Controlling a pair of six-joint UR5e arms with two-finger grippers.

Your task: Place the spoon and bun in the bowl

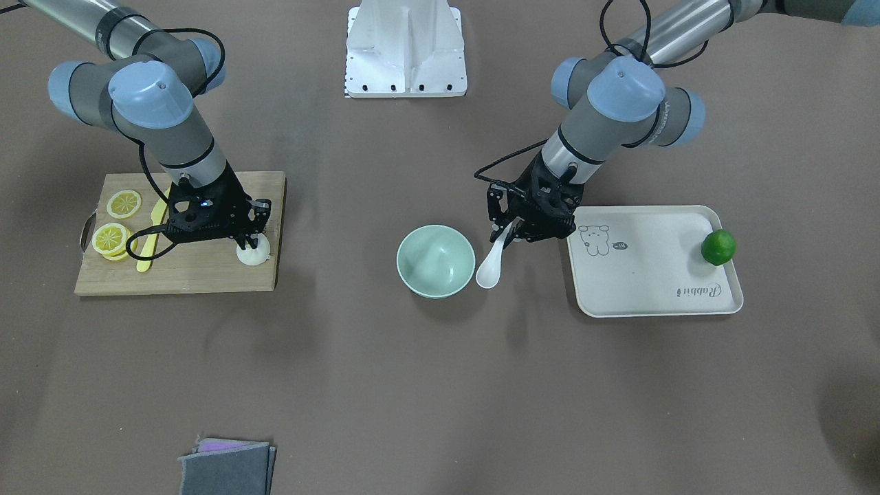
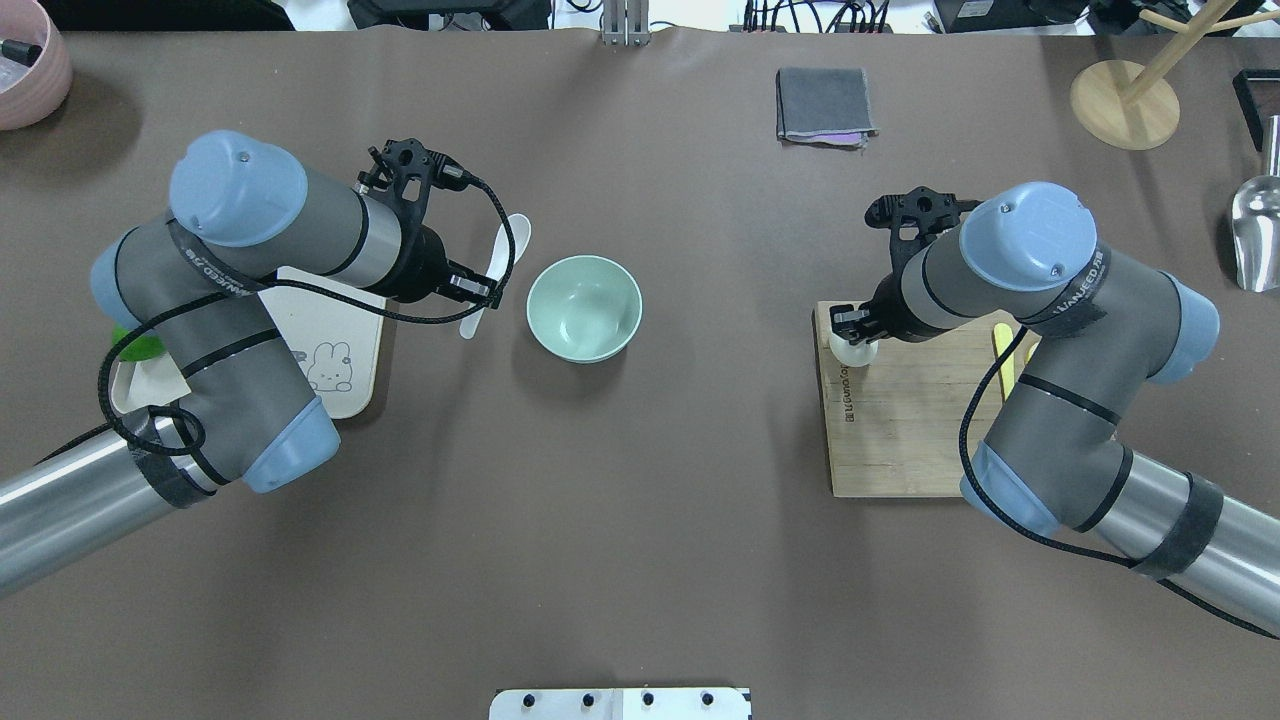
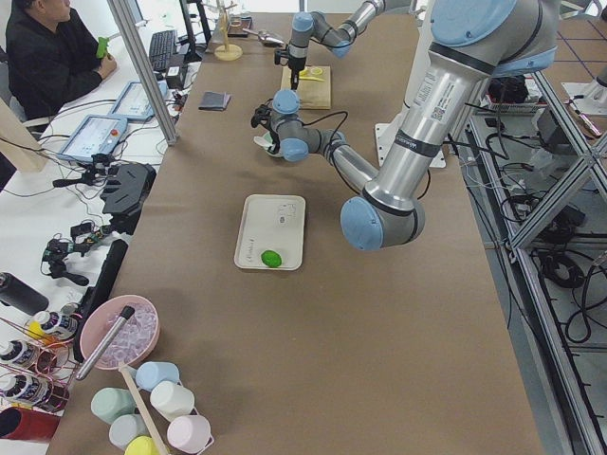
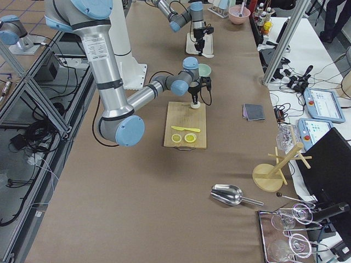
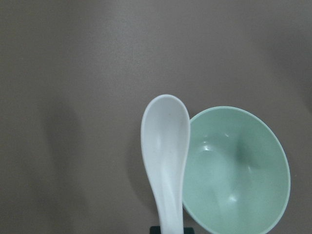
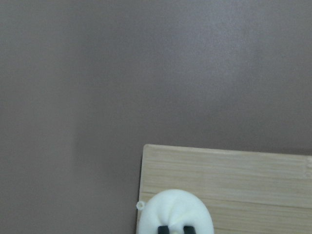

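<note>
Brown bench (image 1: 440, 385) carries a round pale mint-green bowl (image 1: 440, 256) at its middle, empty. The left tool (image 1: 512, 230) is clamped on the handle of the small white ceramic-style soup spoon (image 1: 491, 265). The spoon's long axis runs away from the robot, scoop end foremost, just beside the bowl's rim on the tray side. A cream rectangular tray (image 1: 646, 275) with a green lime (image 1: 718, 247) lies to the left of that tool.

Across bare bench, the small round white pleated bun (image 1: 254, 254) sits at the bowl-side corner of a wooden cutting board (image 1: 206, 275). The right tool (image 1: 249, 242) is down on its top, fingertips close together – whether they pinch it I cannot tell. Yellow lemon slices (image 1: 113, 237) and a yellow plastic knife (image 1: 148, 251) lie on the board's far end, well apart from the bun. A grey folded cloth (image 1: 227, 467) lies at the operators' edge.
</note>
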